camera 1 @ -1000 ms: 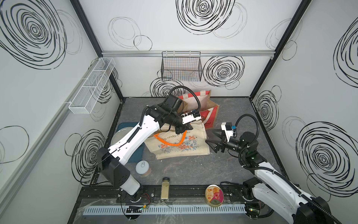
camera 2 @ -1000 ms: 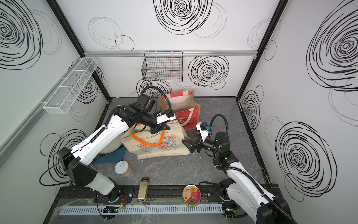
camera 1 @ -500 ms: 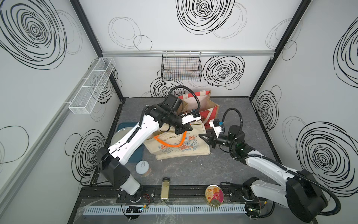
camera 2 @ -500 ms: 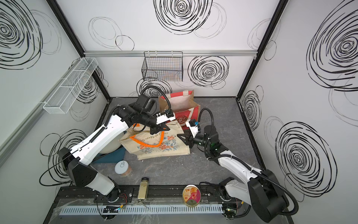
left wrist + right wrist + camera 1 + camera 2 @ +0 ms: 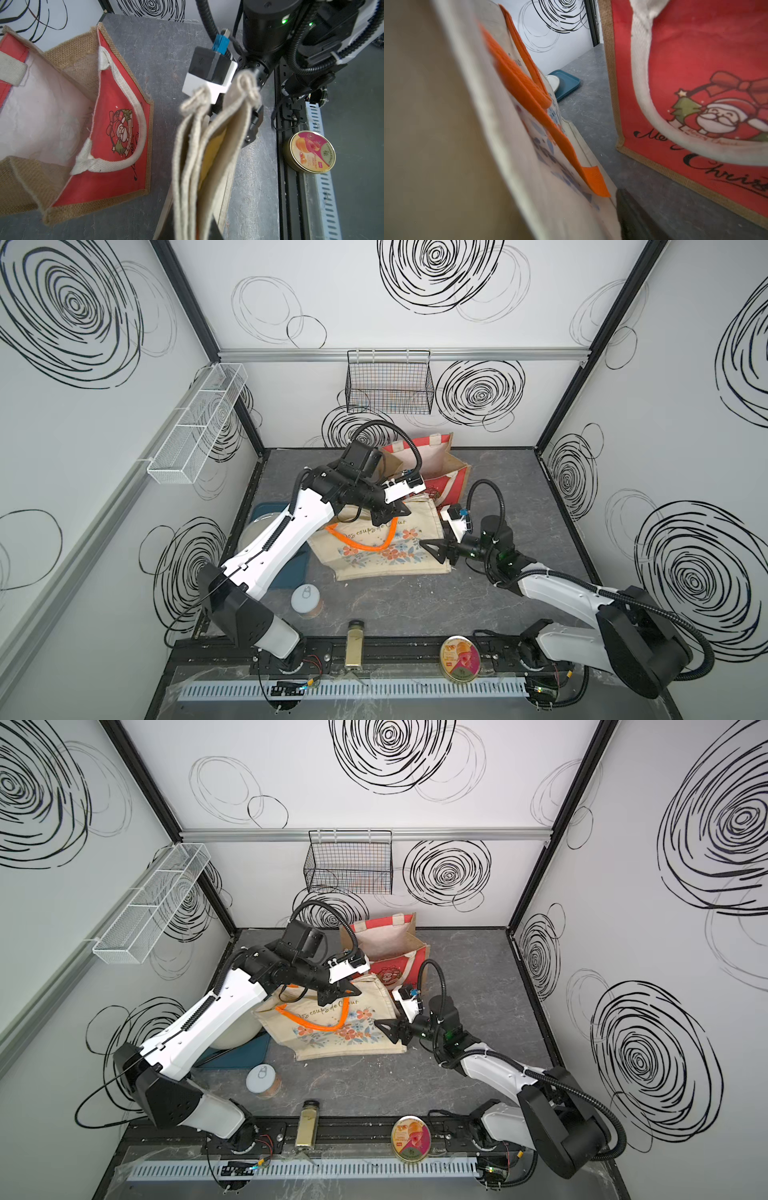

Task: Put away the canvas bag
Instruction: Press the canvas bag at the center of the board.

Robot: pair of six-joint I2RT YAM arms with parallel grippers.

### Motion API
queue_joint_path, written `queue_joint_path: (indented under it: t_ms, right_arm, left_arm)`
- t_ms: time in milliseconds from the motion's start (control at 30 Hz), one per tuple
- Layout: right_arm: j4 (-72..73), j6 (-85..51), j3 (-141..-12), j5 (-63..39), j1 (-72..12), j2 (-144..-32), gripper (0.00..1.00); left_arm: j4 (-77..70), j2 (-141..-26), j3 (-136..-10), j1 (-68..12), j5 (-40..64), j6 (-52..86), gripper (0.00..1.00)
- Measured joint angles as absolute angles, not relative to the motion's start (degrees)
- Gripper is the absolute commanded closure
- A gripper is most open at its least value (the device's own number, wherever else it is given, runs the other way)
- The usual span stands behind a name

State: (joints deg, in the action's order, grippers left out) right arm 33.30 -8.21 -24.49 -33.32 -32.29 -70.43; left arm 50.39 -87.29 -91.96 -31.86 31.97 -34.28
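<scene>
Containers first: the red Christmas bag [image 5: 436,460] stands open at the back of the desk [image 5: 415,605] with its pale lining showing. The blue tray [image 5: 293,574] on the left has 1 plate [image 5: 258,523] in it.

The canvas bag [image 5: 386,556] sits just in front of the red one. Its mouth edge points toward the back wall and is raised, with the bottom edge down on the desk toward the front. The flowered face tilts up and the orange handles [image 5: 361,546] are draped across it.

The left gripper [image 5: 392,514] has its jaws clamped on that mouth edge. The right gripper [image 5: 436,551] is at the bag's right side. Its jaws look partway apart, but honestly I can't tell if they've got any fabric.
</scene>
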Motion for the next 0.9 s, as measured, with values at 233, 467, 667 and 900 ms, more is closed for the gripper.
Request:
queue_joint_path:
  t_ms: [233,467,667,900]
  right_arm:
    - [36.3,-9.3,-22.2,-31.7,-34.3,-70.2,0.67]
    - [36.1,-11.3,-20.6,-28.4,-34.3,-70.2,0.26]
    - [35.4,-12.0,-19.6,-28.4,-34.7,-70.2,0.33]
    - [34.9,-13.5,-19.0,-26.9,-36.3,-69.5,1.0]
  left_arm:
    - [50.3,-87.1,-91.4,-31.7,31.6,-33.8,1.0]
    - [48.1,-85.4,-90.0,-31.6,31.4,-32.8,1.0]
    - [47.7,-83.7,-89.4,-31.6,31.2,-32.2,1.0]
    - [45.3,-83.5,-88.9,-32.4,27.8,-30.7,1.0]
